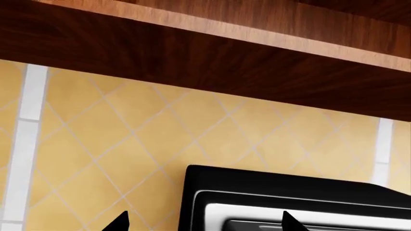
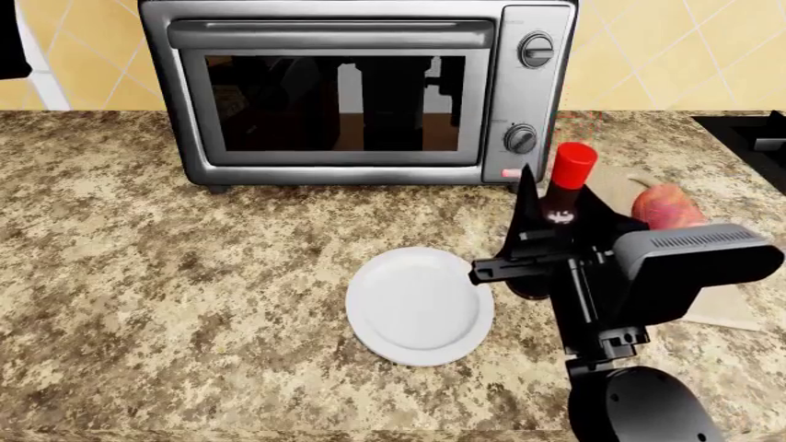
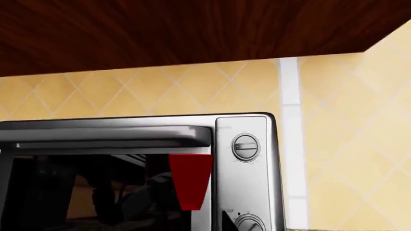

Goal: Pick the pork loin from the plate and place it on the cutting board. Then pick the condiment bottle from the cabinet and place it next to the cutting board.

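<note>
a: where does the job stand?

b: the plate (image 2: 421,306) lies bare on the worktop (image 2: 184,276), and the loin (image 2: 667,206) rests over on the board (image 2: 724,308), which the right arm mostly hides. so the first half looks done.

a: and the bottle?

b: the bottle (image 2: 565,193) is out of the cabinet (image 3: 160,29). it stands upright in the right claw (image 2: 549,241), red top up, between the plate and the board, in front of the oven (image 2: 356,92). the right wrist view shows its red neck against the oven door.

a: is it down yet?

b: cannot tell; the claw and arm cover its base. the claw pinches the black body, so by the look of it the release is what remains, with the bottle left just beside the board.

a: the left claw?

b: the left claw (image 1: 202,222) is raised toward the tiled wall under the cabinet. only two dark tips show, well apart with nothing between them, so it reads as spread and idle.

a: risk?

b: likely tipping the bottle on letting go.
</note>
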